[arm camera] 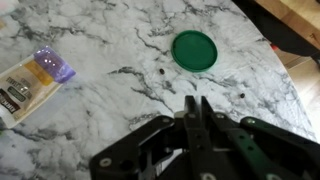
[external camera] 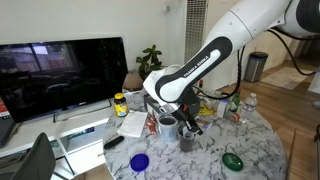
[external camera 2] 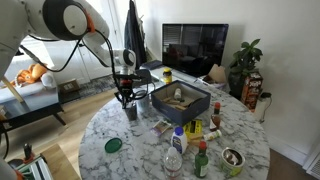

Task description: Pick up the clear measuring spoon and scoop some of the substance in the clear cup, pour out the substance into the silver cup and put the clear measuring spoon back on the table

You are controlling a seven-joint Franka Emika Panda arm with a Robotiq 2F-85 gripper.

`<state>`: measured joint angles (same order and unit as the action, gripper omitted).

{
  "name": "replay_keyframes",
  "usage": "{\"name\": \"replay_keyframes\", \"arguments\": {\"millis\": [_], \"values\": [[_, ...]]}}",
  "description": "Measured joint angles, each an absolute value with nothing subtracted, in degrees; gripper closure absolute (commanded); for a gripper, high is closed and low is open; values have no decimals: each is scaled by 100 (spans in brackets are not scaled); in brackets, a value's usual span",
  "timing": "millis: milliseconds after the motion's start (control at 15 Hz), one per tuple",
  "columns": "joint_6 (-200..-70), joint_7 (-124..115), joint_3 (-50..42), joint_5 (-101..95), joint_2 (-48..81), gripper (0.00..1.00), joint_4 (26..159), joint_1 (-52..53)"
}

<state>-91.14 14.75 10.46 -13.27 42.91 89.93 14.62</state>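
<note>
The end effector (arm camera: 197, 112) has its fingers drawn together. A clear measuring spoon can be made out between them. Just beneath it on the bench (arm camera: 110, 90) stands the clear cup (external camera 2: 131, 112), with the silver cup (external camera: 167, 124) beside it. This looks like the scooping step. Next comes a level carry to the silver cup, then a tip.

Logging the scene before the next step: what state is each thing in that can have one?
tool: fingers closed on a clear spoon.
clear cup: upright, dark inside.
silver cup: upright, open top.
green lid: loose, flat on the table.
purple lid: loose, flat on the table.
television: screen dark.
water bottle: upright.
</note>
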Motion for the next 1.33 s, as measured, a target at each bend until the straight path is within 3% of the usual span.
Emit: {"name": "replay_keyframes", "arguments": {"millis": [1333], "values": [[-9286, 2810, 1195, 385, 3787, 99, 9152, 403]]}}
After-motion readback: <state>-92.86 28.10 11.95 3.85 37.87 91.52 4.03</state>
